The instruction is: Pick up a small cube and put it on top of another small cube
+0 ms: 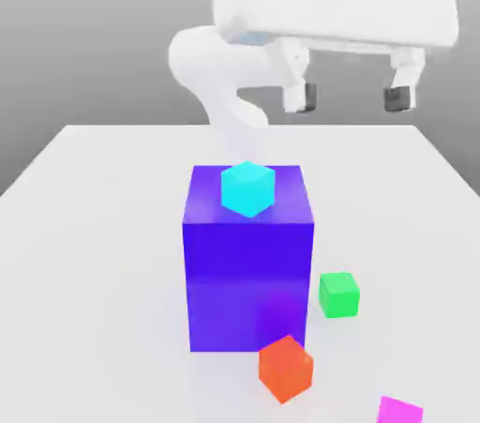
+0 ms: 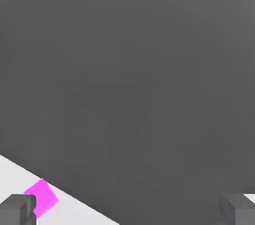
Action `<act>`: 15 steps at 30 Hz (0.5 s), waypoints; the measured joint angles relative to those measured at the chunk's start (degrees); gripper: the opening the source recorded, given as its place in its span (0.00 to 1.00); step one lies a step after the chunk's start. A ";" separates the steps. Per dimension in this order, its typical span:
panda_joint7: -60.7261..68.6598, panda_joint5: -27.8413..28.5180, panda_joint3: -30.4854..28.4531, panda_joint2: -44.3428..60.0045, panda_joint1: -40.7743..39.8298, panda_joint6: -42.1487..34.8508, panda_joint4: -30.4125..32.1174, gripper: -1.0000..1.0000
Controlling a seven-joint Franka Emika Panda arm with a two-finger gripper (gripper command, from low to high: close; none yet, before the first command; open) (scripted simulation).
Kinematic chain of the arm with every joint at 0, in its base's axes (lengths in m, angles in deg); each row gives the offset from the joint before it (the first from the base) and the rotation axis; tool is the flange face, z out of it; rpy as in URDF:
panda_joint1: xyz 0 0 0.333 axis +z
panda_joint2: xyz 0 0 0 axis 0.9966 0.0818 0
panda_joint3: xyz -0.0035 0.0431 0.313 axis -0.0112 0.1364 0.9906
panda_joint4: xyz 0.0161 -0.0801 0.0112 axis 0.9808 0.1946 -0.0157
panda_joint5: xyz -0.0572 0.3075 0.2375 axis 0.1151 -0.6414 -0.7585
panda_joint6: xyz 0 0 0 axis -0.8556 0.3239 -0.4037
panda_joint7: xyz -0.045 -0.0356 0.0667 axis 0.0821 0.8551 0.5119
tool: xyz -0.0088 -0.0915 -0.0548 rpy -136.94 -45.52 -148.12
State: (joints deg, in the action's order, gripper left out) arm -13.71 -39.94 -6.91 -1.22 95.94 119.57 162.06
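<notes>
The small magenta cube (image 1: 400, 410) lies on the white table (image 1: 94, 224) at the front, toward the exterior view's right; the hand view shows the magenta cube (image 2: 42, 197) beside one dark fingertip (image 2: 17, 209). The small green cube (image 1: 338, 294) rests on the table just right of the big blue-purple block (image 1: 248, 280). My gripper (image 1: 352, 98) hangs high above the table's front right part, open, with nothing between its fingers. It is well above both small cubes.
A cyan cube (image 1: 247, 188) sits on top of the big block. An orange-red cube (image 1: 285, 368) lies on the table in front of the block, left of the magenta cube. The white arm (image 1: 211, 65) rises behind the block.
</notes>
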 joint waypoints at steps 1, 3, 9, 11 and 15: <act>1.52 -0.06 0.21 2.08 0.39 0.55 -0.15 0.50; 4.49 -0.09 0.64 6.23 1.43 1.65 -0.44 0.50; 12.81 0.69 2.21 18.70 3.18 4.97 -1.31 0.50; 15.31 1.33 3.03 22.86 3.39 6.06 -1.60 0.50; 19.51 3.26 4.26 31.21 4.14 8.50 -2.27 0.50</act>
State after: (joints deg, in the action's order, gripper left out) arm 5.80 -36.68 -2.64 29.99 100.07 128.06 159.79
